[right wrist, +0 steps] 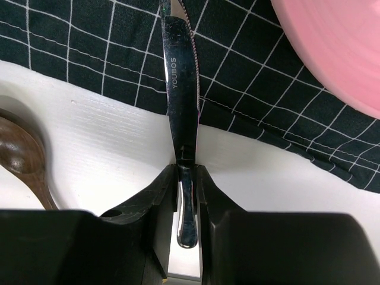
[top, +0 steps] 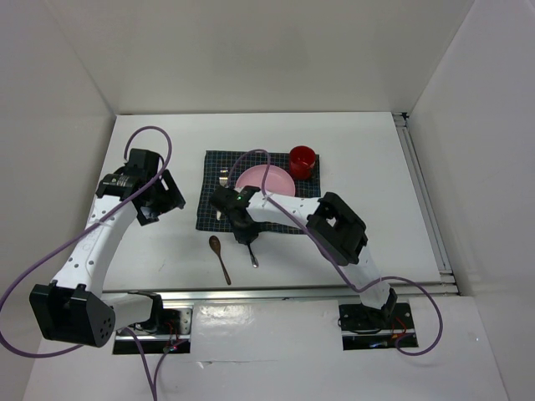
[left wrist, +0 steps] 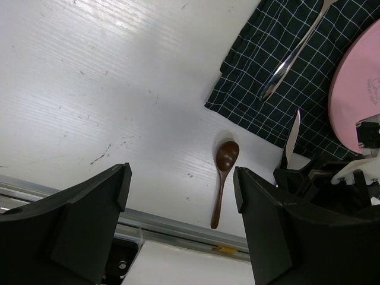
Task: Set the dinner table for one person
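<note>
The white bench point(top: 368, 167) fills the middle of the top view, with metal rails along its right and lower edges. A dark checked mat point(top: 217, 163) lies on it just above the centre. A pink plate point(top: 267, 180) sits on the mat. A red cup point(top: 303, 160) stands at the mat's upper right corner, and a fork point(left wrist: 294, 56) lies along the mat's left part. A brown wooden spoon point(top: 221, 257) lies on bare bench below the mat's lower left corner, bowl uppermost in the frame. The right arm point(top: 338, 225) reaches from the lower right toward the centre. The right jaws are clamped on a metal knife point(right wrist: 181, 83), pinching it near the top of the handle. In the right wrist view the serrated blade runs upward across the mat's lower edge, and the handle's rounded end shows between the fingers at the bottom. Whether the knife touches the bench cannot be told. The left arm point(top: 100, 234) stands at the left of the frame. The left jaws are spread wide and empty over bare bench, well apart from the mat.
</note>
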Robot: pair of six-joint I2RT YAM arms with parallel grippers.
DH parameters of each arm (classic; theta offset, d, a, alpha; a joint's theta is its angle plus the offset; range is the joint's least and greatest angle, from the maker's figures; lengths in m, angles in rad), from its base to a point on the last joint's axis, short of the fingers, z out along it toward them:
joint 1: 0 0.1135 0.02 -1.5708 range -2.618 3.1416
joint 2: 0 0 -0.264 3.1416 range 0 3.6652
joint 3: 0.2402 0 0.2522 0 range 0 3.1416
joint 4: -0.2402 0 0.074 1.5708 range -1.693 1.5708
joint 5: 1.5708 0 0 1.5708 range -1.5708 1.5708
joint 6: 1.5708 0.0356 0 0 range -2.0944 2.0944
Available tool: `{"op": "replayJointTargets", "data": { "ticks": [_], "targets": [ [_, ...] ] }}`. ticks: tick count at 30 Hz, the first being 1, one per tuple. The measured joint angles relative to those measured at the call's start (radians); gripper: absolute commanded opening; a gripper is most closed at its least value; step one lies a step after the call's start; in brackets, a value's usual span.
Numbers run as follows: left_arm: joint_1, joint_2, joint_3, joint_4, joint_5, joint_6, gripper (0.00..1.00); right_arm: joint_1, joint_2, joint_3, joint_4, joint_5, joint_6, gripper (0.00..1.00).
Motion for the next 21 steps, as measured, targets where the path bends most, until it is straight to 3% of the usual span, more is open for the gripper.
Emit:
{"op": "replayJointTargets", "data": {
  "ticks": [12, 21],
  "targets": [
    [0.006, 0.0, 0.0, 0.0, 0.0, 0.002, 0.88, 0.002, -0.028, 0.002, -0.038, 0.06, 0.002, 0.01],
    [0.01, 0.0, 0.0, 0.0, 0.0, 0.002, 0.88, -0.019, -0.198, -0.045, -0.071, 0.104, 0.032, 0.01]
  ]
}}
